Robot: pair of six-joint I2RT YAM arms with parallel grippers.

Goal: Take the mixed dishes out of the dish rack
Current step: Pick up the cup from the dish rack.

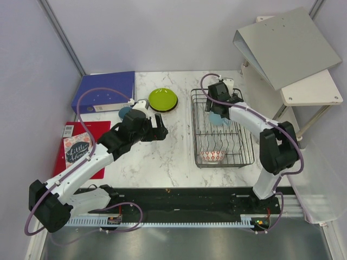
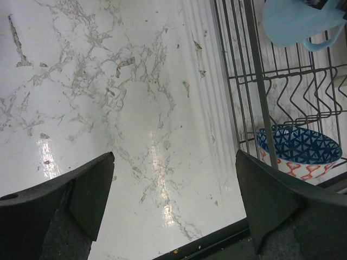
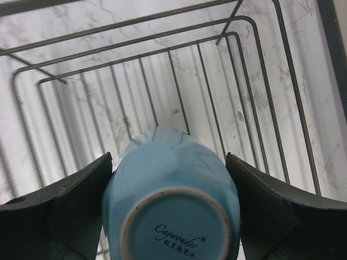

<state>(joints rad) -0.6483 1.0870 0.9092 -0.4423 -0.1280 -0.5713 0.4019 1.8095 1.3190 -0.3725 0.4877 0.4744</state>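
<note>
right gripper (image 3: 168,162) jaws wide, pressed on both sides of light blue cup (image 3: 171,197): looks glazed, likely slippery, fragile; hold mid-body.

Inside a robotics lab test cell: a left arm (image 1: 81,173) and a right arm (image 1: 271,146), both trailing purple cables, stand bolted to a black base rail (image 1: 184,199) at the edge of a marble-patterned tabletop (image 1: 173,157). Plain grey panel walls (image 1: 162,32) enclose the cell. A wire dish rack (image 1: 194,130) and a blue ring binder (image 1: 105,89) lie on the tabletop.
</note>
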